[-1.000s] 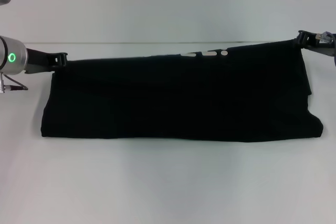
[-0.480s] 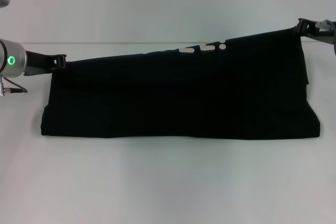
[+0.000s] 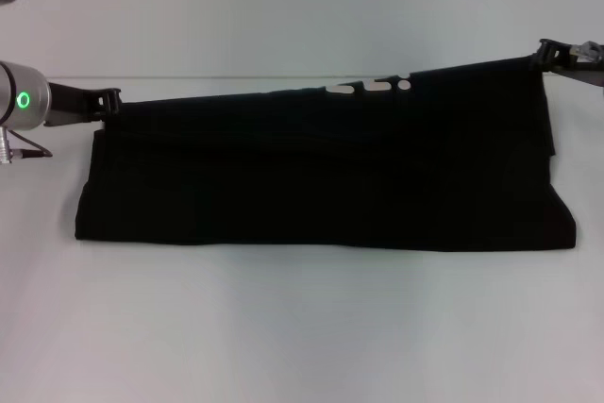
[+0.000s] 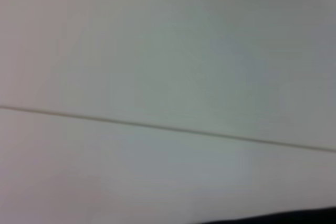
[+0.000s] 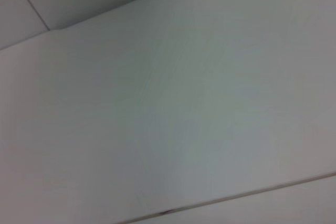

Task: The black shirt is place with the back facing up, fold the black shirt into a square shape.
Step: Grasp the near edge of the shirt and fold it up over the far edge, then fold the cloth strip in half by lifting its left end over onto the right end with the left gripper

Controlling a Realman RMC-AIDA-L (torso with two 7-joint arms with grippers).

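A white table [image 3: 302,327] fills most of the head view, smooth and bare-looking. Across its middle lies the black shirt [image 3: 321,172], a long soft band of dark cloth, its far edge lifted and taut, with bits of white lettering [image 3: 370,87] showing near the upper right. At the upper left of the frame the left gripper [image 3: 106,101] is clenched on the shirt's far left corner. At the upper right, the right gripper [image 3: 547,52] pinches the far right corner, held higher.
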